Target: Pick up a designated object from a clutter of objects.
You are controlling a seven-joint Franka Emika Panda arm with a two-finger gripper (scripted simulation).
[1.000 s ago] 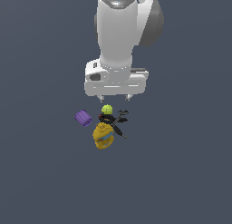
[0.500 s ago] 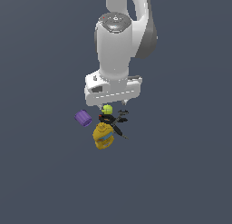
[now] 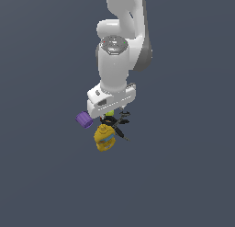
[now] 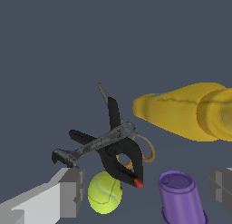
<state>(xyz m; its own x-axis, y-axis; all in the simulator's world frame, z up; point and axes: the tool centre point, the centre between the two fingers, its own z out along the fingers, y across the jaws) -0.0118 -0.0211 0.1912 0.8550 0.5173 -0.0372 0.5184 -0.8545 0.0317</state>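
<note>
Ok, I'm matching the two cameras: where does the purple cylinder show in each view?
Exterior view: the purple cylinder lies at the clutter's edge toward the exterior view's left, just under the gripper housing.
Wrist view: it stands between the open gripper's fingers.
Shared landmark: the yellow mustard bottle.

Matte black chunky tool [image 4: 118, 157] is lying against a dull grey metal-looking thin tool [image 4: 93, 145]; the yellow-green ball [image 4: 104, 192] is looking fuzzy, the purple cylinder [image 4: 180, 196] smooth.
</note>
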